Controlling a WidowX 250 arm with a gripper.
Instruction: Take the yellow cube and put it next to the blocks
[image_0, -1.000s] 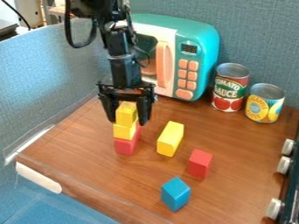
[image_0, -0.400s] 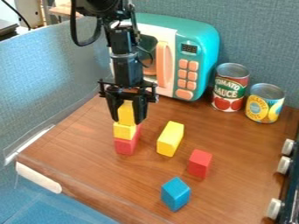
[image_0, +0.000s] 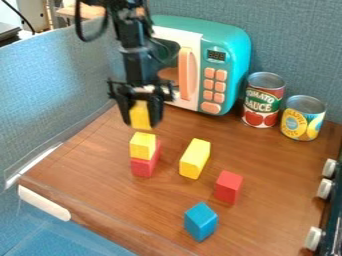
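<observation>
Your gripper (image_0: 141, 121) hangs over the back left part of the wooden worktop (image_0: 93, 185), pointing down. Its two fingers are closed in on the yellow cube (image_0: 139, 115), one on each side, parted only by the cube between them. The cube is held in the air, just above a small two-block stack and slightly behind it.

The stack has a small yellow block (image_0: 142, 145) resting on a red base block (image_0: 143, 167). To your right of it, near the middle of the worktop, lies a long yellow block (image_0: 195, 158), apart from the stack. Further right and closer to the front edge is a second red block (image_0: 228, 187); a blue block (image_0: 201, 221) sits nearer still to that edge.

A teal toy microwave (image_0: 234, 50) with orange buttons stands along the back edge. Right of it, toward the back right corner, are a red can (image_0: 262, 100) and a yellow can (image_0: 303, 118), both upright. White knobs (image_0: 324, 189) line the right edge.
</observation>
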